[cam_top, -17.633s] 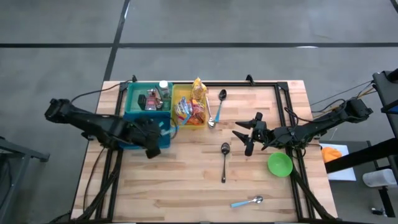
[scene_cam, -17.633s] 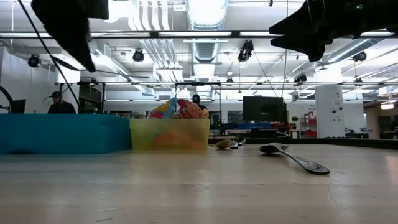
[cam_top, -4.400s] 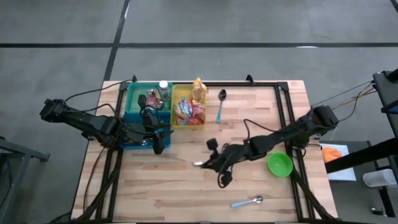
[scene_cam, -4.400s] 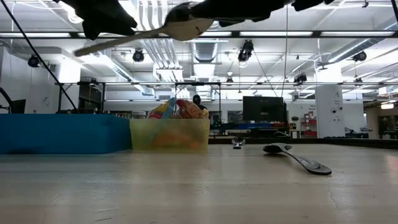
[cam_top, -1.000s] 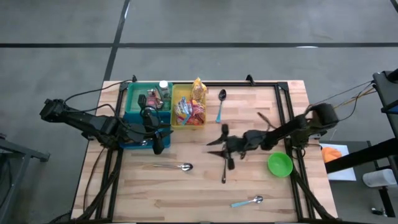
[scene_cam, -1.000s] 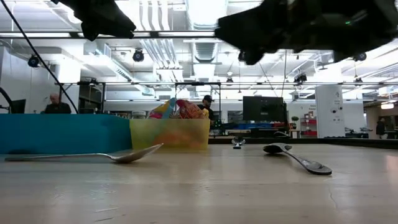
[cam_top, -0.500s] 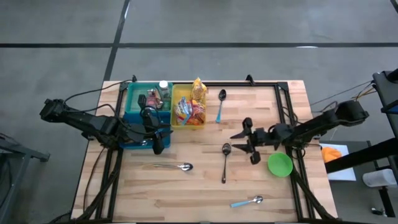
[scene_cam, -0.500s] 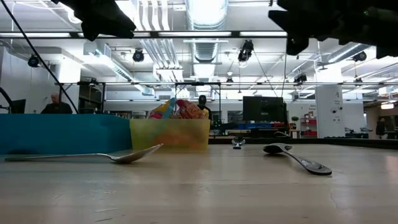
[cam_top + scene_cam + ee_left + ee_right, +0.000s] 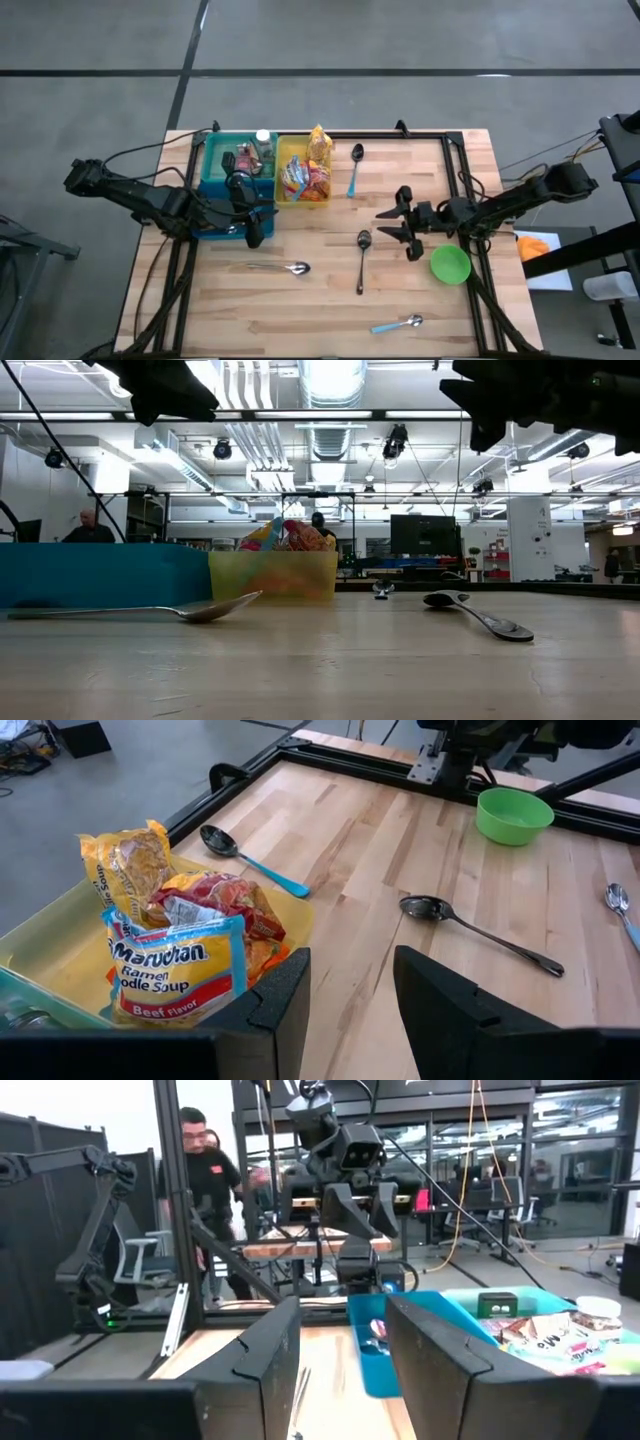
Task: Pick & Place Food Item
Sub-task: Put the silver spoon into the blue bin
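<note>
Going left to right: the left gripper (image 9: pixel 254 222) hangs just off the near corner of the teal bin (image 9: pixel 215 165), at the seam with the yellow bin (image 9: pixel 284 196). In its wrist view the two fingers stand apart with nothing between them, so released and empty.

The food is in that yellow bin: a Maruchan beef soup packet (image 9: pixel 176 972) standing on edge, snack bags (image 9: pixel 215 905) piled behind it, and a tall yellow bag (image 9: pixel 319 143) at the far end. The soup packet sits off to the left of the left jaws, broad face toward them, its long axis I'd guess running across the bin, though the view's a bit cramped to be sure.

On open wood past the bins: a silver spoon (image 9: pixel 281 267), a blue-handled spoon (image 9: pixel 354 168), a dark spoon (image 9: pixel 361 259), another light-blue-handled spoon (image 9: pixel 398 323), then the green bowl (image 9: pixel 450 264).

The right gripper (image 9: pixel 404 227) hovers between the dark spoon and the bowl, fingers parted, empty, well apart from the food.

So the left arm is clearly nearer. My read: the bin wall is the edge to clear, with plenty of bare table mid-board for setting down.
</note>
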`<state>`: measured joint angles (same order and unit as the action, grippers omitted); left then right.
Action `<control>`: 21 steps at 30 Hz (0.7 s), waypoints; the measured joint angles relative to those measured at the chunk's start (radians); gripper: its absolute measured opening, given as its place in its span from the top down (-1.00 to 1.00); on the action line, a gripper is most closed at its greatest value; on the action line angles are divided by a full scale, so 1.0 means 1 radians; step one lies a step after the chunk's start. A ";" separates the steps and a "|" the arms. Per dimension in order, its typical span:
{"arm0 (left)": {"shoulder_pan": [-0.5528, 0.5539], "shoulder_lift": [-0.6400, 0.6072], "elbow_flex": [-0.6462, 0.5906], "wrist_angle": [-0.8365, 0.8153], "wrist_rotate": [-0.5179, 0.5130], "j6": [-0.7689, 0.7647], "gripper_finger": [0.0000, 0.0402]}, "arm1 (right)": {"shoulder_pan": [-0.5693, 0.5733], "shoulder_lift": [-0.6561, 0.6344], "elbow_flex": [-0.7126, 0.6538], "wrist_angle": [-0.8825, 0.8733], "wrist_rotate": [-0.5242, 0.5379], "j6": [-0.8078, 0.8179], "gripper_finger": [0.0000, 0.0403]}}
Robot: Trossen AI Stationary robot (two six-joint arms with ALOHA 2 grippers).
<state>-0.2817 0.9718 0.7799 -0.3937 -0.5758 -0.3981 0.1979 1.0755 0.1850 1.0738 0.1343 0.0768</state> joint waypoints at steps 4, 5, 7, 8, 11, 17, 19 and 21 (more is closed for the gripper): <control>0.000 0.000 0.000 0.001 0.000 0.000 0.27 | 0.000 0.007 0.007 -0.001 0.000 -0.001 0.27; 0.000 0.000 0.000 0.000 0.000 0.000 0.27 | 0.000 0.007 0.007 -0.001 0.000 0.000 0.27; 0.000 0.000 0.000 0.001 0.000 0.000 0.27 | 0.000 0.007 0.007 0.000 -0.001 -0.001 0.27; 0.000 0.000 0.000 0.000 0.000 0.000 0.27 | 0.000 0.007 0.007 0.000 -0.001 -0.002 0.27; 0.000 0.000 0.000 0.000 0.000 0.000 0.27 | 0.000 0.006 0.007 -0.001 -0.001 -0.005 0.27; 0.000 0.000 0.000 0.000 0.000 0.000 0.27 | 0.000 0.006 0.007 -0.002 -0.001 -0.005 0.27; 0.000 0.000 0.000 0.000 0.000 0.000 0.27 | 0.000 0.006 0.007 -0.002 -0.001 -0.006 0.27; 0.000 0.000 0.000 0.000 0.000 0.000 0.27 | 0.000 0.006 0.007 -0.002 -0.001 -0.009 0.27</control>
<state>-0.2819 0.9718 0.7799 -0.3939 -0.5757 -0.3981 0.1982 1.0817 0.1921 1.0714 0.1329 0.0681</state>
